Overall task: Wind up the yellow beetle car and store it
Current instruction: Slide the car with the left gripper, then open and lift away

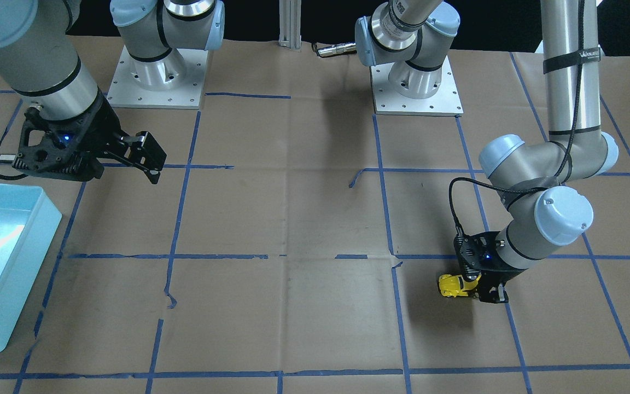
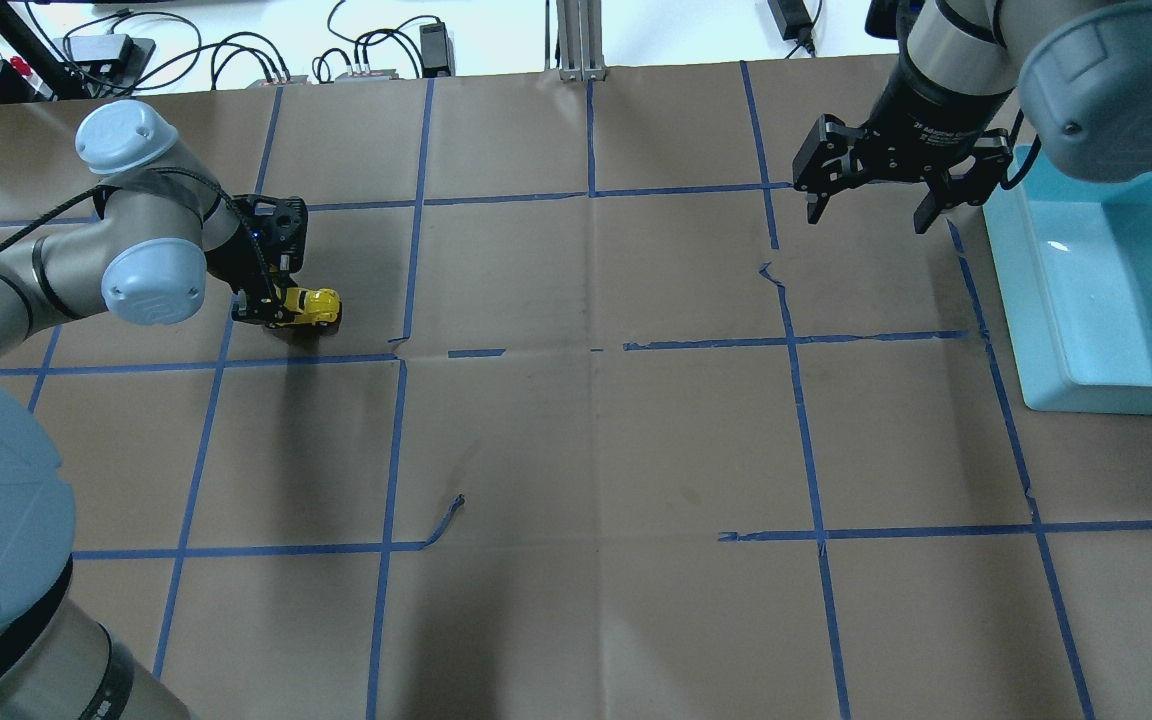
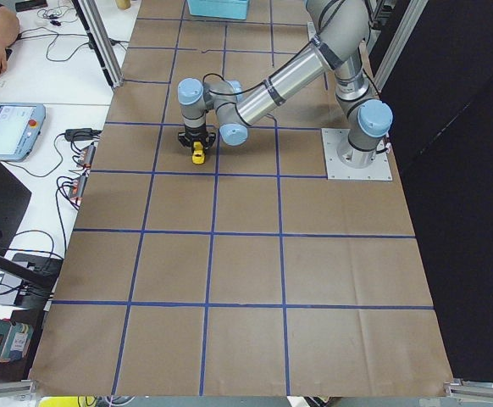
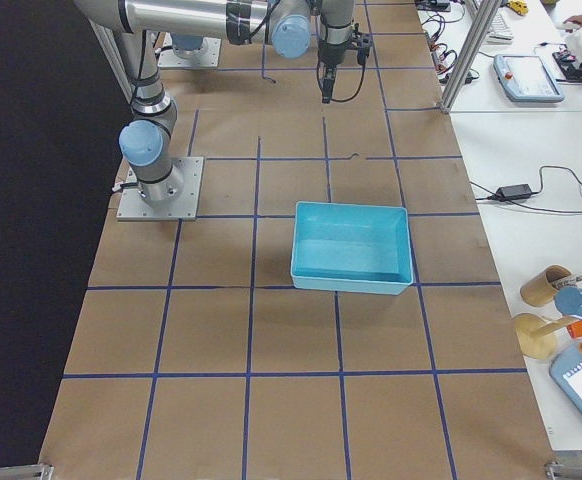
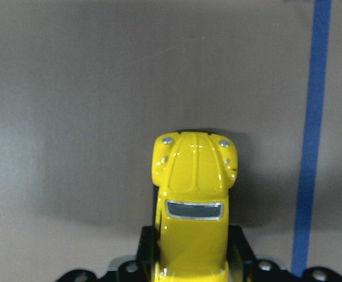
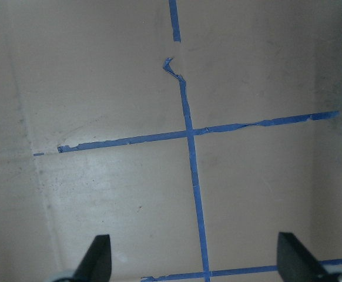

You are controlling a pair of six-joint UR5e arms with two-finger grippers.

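The yellow beetle car (image 2: 310, 303) sits low on the brown paper at the table's left side, nose pointing away from the gripper. My left gripper (image 2: 271, 310) is shut on its rear half. The left wrist view shows the car (image 5: 194, 194) from above, its hood and dark window clear, with black fingers on both flanks. It also shows in the front-facing view (image 1: 453, 285) and the left side view (image 3: 197, 153). My right gripper (image 2: 868, 215) hangs open and empty above the paper at the far right, next to the bin; its fingertips (image 6: 99, 258) stand wide apart.
A light blue bin (image 2: 1026, 290) stands at the table's right edge, also in the front-facing view (image 1: 14, 257) and right side view (image 4: 351, 283). Blue tape lines cross the brown paper. The two arm bases (image 1: 153, 76) stand at the robot's side.
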